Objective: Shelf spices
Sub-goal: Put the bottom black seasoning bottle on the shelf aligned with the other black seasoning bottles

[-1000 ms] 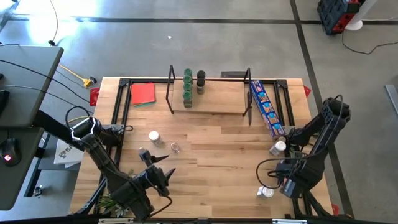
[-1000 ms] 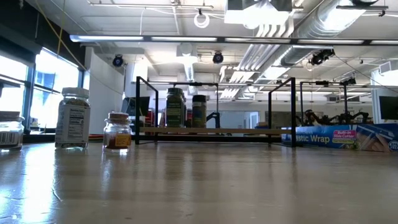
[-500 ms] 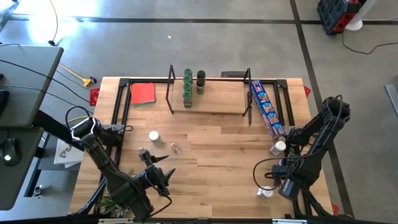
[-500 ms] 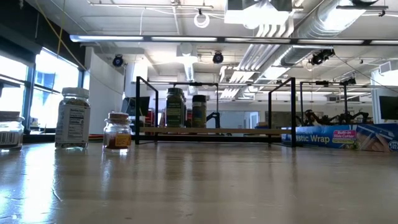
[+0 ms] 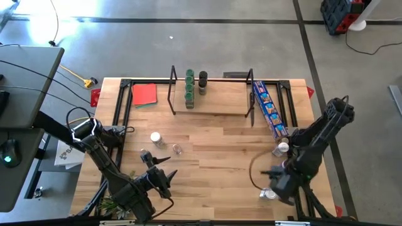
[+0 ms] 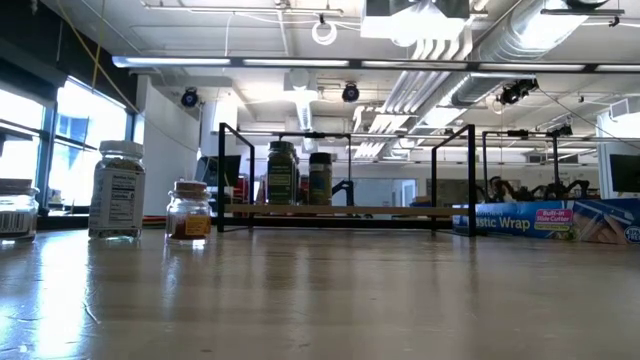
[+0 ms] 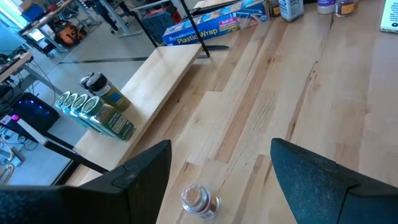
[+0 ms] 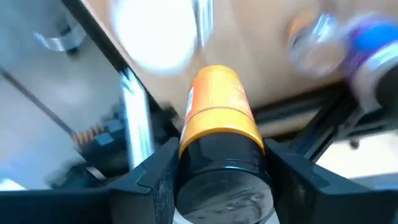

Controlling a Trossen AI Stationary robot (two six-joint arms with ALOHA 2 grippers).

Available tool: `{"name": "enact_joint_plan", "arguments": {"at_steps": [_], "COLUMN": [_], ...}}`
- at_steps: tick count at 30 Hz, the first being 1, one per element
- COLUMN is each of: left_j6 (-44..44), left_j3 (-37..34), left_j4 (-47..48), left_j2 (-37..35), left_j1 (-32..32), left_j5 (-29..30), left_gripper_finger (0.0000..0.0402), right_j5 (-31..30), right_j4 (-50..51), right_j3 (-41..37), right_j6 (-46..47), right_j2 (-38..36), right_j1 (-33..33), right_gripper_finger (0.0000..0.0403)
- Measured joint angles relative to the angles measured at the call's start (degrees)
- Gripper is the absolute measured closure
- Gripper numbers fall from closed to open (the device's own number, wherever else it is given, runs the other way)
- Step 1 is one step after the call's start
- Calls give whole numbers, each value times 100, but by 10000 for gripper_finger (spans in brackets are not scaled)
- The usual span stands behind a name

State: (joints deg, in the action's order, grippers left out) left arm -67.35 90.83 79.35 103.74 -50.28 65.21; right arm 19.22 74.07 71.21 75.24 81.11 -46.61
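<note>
Right hand (image 8: 217, 180) gripped black-lidded orange cylindrical spice jar (image 8: 219, 118) by its lid, for shelving; left hand (image 7: 217, 168) waited wide.

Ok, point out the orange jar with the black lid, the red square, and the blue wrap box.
orange jar (image 8: 219, 106): right wrist view, orange body.
red square (image 5: 144, 95): high view, its middle.
blue wrap box (image 5: 269, 109): high view, printed top.

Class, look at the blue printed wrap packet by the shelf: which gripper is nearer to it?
Right. The right gripper sits near the table's front right, below the blue packet; the left gripper is far across, front left.
</note>
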Motion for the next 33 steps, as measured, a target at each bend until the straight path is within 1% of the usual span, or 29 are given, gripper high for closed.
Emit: {"name": "enact_joint_plan", "arguments": {"at_steps": [3,5,6,10,13,17,19,22,25,28,29,33], "left_j6": [2,2,2,2,2,-15,-133,-400,-639,-734,-758,-786], "left_j3": [0,0,0,0,0,0,0,0,0,0,0,0], "left_j4": [-9,-10,-11,-2,4,92,184,385,533,531,530,481], "left_j2": [-2,-2,-2,-2,-2,-2,-2,-2,-2,-2,-2,-2], "left_j1": [42,58,75,133,146,111,68,16,-31,-62,-81,-91], "left_j5": [-29,-34,-40,-168,-227,-500,-658,-896,-988,-1060,-1084,-1123], "left_gripper_finger": [133,133,133,133,133,133,133,133,133,133,133,133], "right_j5": [-390,-531,-660,-1148,-1351,-1451,-1418,-1465,-1652,-1876,-2002,-2342], "right_j4": [966,1543,1675,1321,1310,688,499,550,504,418,379,166], "right_j3": [872,1449,1689,2383,2688,3127,3513,4218,4963,5585,5746,6127], "right_j6": [-539,-1169,-1544,-3273,-4525,-5745,-6176,-6672,-7031,-7268,-7315,-7428], "right_j2": [336,694,907,1824,2621,3690,4142,4691,5094,5346,5405,5437], "right_j1": [588,1024,1257,2124,2713,3339,3554,3774,3908,4000,4029,4104], "right_gripper_finger": [219,219,219,219,219,219,219,219,219,218,208,134]}}
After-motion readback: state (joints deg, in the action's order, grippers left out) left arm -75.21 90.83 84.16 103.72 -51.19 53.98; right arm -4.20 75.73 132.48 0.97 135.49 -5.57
